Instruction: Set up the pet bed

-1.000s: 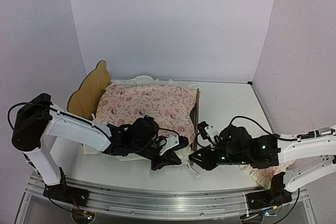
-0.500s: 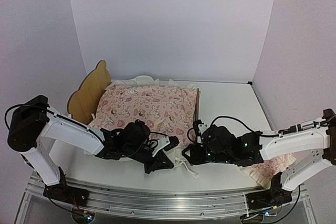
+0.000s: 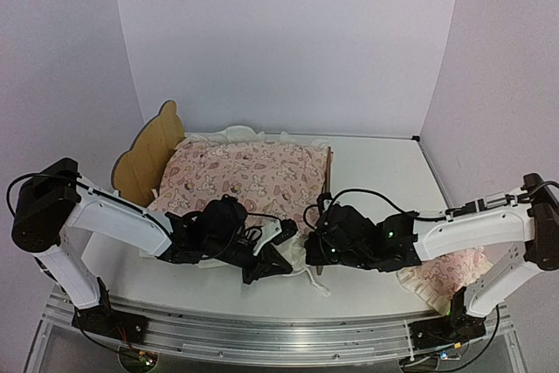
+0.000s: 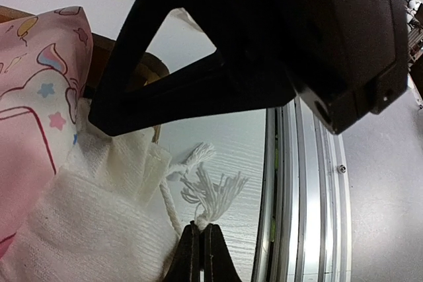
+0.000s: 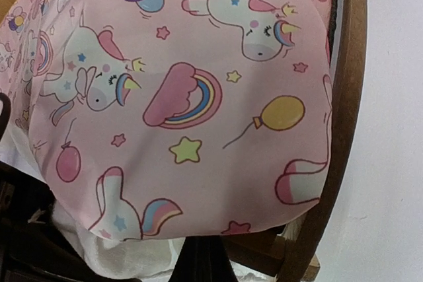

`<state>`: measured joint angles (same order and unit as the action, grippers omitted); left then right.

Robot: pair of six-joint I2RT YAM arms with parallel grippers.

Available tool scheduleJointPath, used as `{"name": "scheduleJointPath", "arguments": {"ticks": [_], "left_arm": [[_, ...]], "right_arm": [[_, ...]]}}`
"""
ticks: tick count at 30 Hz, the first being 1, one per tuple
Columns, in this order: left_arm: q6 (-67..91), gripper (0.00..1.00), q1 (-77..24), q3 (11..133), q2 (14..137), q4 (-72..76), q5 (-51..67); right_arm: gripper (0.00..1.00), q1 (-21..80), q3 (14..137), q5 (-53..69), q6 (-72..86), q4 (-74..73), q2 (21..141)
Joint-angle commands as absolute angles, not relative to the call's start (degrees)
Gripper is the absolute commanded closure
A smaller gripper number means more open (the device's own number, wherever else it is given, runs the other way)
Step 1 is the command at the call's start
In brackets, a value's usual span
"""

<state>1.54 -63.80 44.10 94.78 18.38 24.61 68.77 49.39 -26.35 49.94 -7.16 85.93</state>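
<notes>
Directly ahead of the closed right hand (image 3: 311,246) lies the pet bed (image 3: 148,150).

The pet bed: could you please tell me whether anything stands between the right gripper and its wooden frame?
Yes: the pink cover drapes over the pet bed, and its cream ruffle hangs at the near corner by the right gripper. The end rail and the headboard show bare.

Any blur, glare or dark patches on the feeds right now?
Top view: even light, no glare. Left wrist view: tassel sharp, a black arm part fills the upper half. Right wrist view: pink cover sharp, lower left corner in shadow.
</notes>
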Motion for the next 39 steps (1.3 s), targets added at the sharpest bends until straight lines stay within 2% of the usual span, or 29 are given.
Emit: {"name": "scheduleJointPath", "arguments": {"ticks": [1, 9, 18, 21, 22, 26, 28, 35, 39], "left_arm": [[1.8, 1.00, -63.3, 43.5, 92.4, 21.2, 26.3], [7.1, 1.00, -63.3, 43.9, 94.0, 21.5, 26.7], [14.7, 1.00, -63.2, 46.1, 96.4, 19.2, 11.8], [17.3, 1.00, -63.0, 46.3, 96.5, 16.5, 11.3], [18.1, 1.00, -63.0, 46.3, 96.6, 15.7, 10.8], [20.2, 1.00, -62.7, 46.1, 96.7, 15.2, 8.1], [20.1, 1.00, -62.7, 46.5, 96.7, 15.6, 7.3], [19.9, 1.00, -62.0, 47.0, 96.7, 16.3, 6.3], [19.8, 1.00, -61.9, 46.5, 96.4, 17.8, 6.9]], "right_arm": [[1.00, 68.6, 51.8, -29.3, 47.5, -8.6, 83.5], [1.00, 68.0, 59.0, -25.5, 42.0, -8.5, 82.4], [1.00, 67.3, 59.4, -24.9, 45.1, -6.3, 84.7], [1.00, 67.0, 60.0, -24.3, 45.1, -6.3, 86.3], [0.97, 66.9, 59.5, -24.4, 46.2, -6.3, 86.6], [0.76, 66.7, 58.7, -23.7, 47.2, -6.4, 86.9], [0.70, 66.7, 59.8, -22.3, 45.3, -8.0, 86.9], [0.60, 66.8, 64.8, -19.0, 42.4, -20.2, 84.8], [0.60, 67.3, 61.6, -17.7, 45.4, -20.6, 81.4]]}}
